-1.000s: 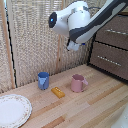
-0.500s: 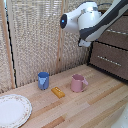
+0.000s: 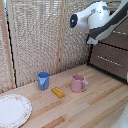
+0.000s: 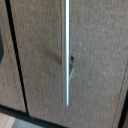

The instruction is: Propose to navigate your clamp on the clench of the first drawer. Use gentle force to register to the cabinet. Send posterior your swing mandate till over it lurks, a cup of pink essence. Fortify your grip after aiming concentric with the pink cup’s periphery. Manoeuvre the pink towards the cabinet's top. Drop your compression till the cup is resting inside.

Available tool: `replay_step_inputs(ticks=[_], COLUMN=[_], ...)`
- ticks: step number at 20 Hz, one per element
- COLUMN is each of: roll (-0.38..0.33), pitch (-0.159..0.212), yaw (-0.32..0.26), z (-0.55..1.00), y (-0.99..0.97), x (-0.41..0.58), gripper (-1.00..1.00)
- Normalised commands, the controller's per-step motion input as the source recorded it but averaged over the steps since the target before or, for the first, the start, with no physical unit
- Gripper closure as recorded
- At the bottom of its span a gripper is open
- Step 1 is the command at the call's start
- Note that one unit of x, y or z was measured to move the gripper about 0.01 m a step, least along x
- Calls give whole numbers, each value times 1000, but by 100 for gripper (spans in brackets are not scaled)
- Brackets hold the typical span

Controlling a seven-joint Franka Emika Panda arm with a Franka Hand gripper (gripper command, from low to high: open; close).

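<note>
Two cups wait on the wooden table, and the pink cup stands upright near the middle, handle toward the exterior view's right, well apart from the arm. The blue cup sits off to its left with a small orange block between them. The cabinet fills the right edge, two silver bar handles showing, one on each of two drawers. High above swings the white robot arm, its clamp near the cabinet, though I cannot tell whether it is parted or closed. The wrist view shows only the cabinet's drawer fronts and a silver bar handle. Risk, I'd judge: aimed like that, it could miss the handle or clip the cabinet's corner.
</note>
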Motion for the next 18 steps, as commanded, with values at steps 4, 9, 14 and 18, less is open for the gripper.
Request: replay_step_inputs(ticks=[4,9,14,18], roll=[-60,-57,-37,-12], pitch=[30,69,59,53], yaw=[217,187,168,172], z=[-34,-25,-1,0], y=[-450,-478,-549,-591], x=[-108,-166,-187,-155], gripper=[-100,-100,-100,-100])
